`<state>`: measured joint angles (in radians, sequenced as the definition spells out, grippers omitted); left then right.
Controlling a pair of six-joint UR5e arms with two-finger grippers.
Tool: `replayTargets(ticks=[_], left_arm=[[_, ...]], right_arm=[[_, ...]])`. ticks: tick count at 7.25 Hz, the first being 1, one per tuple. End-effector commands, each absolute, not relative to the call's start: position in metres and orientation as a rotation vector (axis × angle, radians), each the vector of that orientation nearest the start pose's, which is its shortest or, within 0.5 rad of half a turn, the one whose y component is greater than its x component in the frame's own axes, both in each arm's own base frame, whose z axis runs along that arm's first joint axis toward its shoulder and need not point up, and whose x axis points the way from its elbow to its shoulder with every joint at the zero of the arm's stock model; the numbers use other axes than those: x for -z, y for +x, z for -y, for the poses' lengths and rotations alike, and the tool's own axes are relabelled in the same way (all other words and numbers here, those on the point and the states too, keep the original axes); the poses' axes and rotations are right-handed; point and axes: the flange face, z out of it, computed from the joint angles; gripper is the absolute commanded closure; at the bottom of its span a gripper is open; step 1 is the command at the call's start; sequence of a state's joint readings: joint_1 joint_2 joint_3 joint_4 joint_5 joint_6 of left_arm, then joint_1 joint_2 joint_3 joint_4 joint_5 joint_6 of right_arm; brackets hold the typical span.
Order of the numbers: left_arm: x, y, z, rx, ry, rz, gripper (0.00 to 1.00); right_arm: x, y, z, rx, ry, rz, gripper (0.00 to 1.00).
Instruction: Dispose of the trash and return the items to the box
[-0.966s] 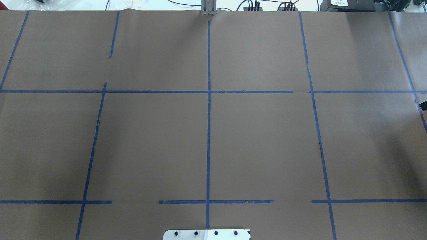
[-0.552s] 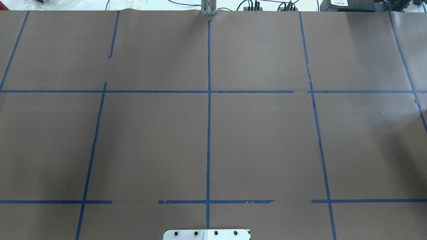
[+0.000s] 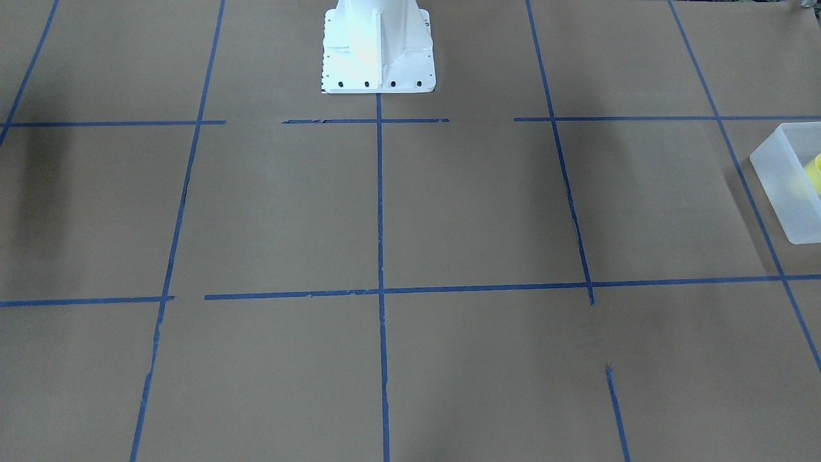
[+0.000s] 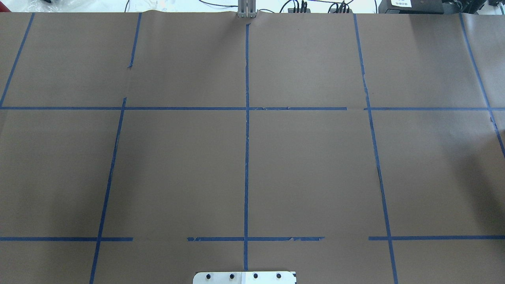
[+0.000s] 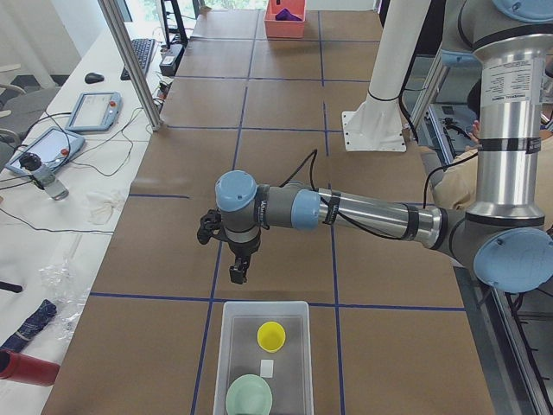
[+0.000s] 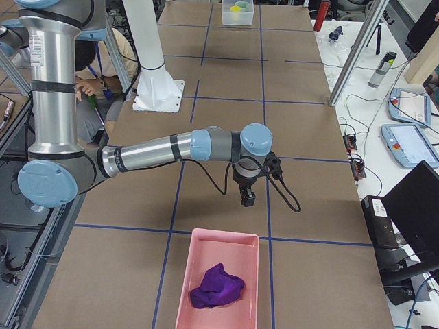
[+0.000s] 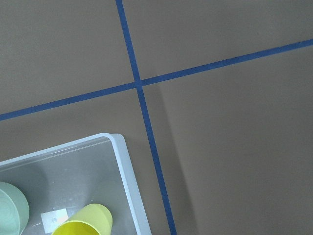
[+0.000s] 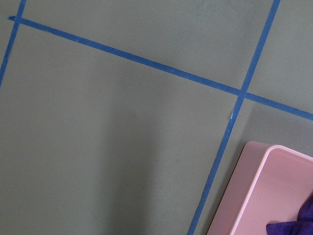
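Since the yellow cup (image 5: 271,335) and mint bowl (image 5: 250,397) already sat inside the box (image 5: 259,305), returning looked done; the left gripper (image 5: 237,273) hung just beyond the box, its opening impossible to tell, with only withdrawal likely due

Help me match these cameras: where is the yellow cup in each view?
Front-facing: yellow cup, cut off at the right edge.
Overhead: not in it.
Exterior left: yellow cup at bottom centre.
Exterior right: yellow cup, tiny, top centre.
Left wrist: yellow cup at bottom left.
Right wrist: not in it.
Shared landmark: the frosted box around it.
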<state>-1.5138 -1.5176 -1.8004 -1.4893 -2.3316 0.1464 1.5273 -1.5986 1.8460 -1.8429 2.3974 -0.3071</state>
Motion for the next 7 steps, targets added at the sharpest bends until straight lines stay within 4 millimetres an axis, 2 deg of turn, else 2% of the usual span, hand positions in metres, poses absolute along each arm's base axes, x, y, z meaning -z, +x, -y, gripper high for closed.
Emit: replayTargets(ticks=[1, 3, 5, 7], left_arm=[[-0.563, -0.036, 0.493, -0.243, 0.157, -0.756, 0.0], [-0.554, -0.036, 0.495, -0.238, 0.142, -0.755, 0.0], [-0.561, -0.038, 0.494, -0.231, 0.129, -0.754, 0.0], [-0.566, -0.038, 0.493, -0.227, 0.119, -0.754, 0.0]], right_arm=[[-0.563, 0.041, 0.469, 0.316, 0.084, 0.831, 0.0], [-0.564, 0.041, 0.468, 0.305, 0.079, 0.835, 0.0], [-0.569, 0.043, 0.465, 0.288, 0.065, 0.841, 0.0], [-0.586, 0.049, 0.464, 0.253, 0.044, 0.872, 0.0]])
